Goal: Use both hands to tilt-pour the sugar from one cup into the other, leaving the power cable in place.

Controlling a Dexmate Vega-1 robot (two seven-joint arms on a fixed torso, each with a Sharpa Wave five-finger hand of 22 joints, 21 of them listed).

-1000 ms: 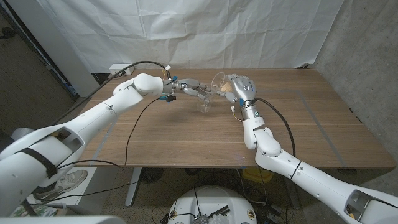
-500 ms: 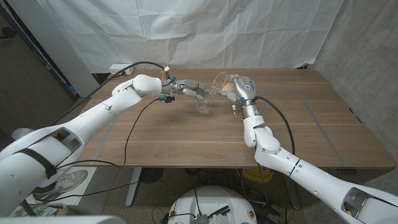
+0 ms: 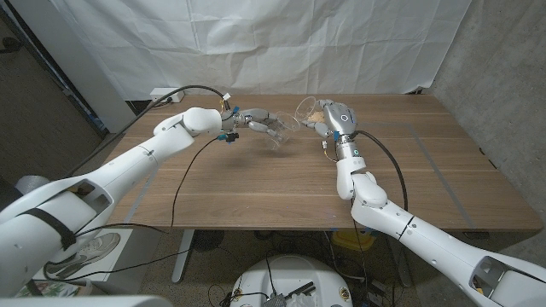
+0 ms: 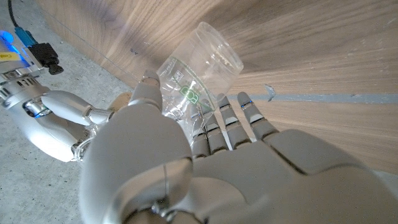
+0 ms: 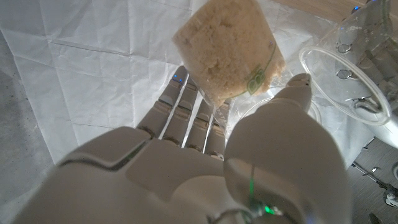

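Right robot hand (image 3: 334, 118) grips our sugar-filled cup (image 5: 227, 46), tilted; left robot hand (image 3: 260, 123) grasps the empty clear cup (image 4: 198, 71) above the worktop (image 3: 256, 183).

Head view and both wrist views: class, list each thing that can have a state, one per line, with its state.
Clear plastic cup with brown sugar: tilted, partly filled, held by right hand.
Empty clear plastic cup: tilted, held by left hand.
Black power cable: lying across the wooden table.
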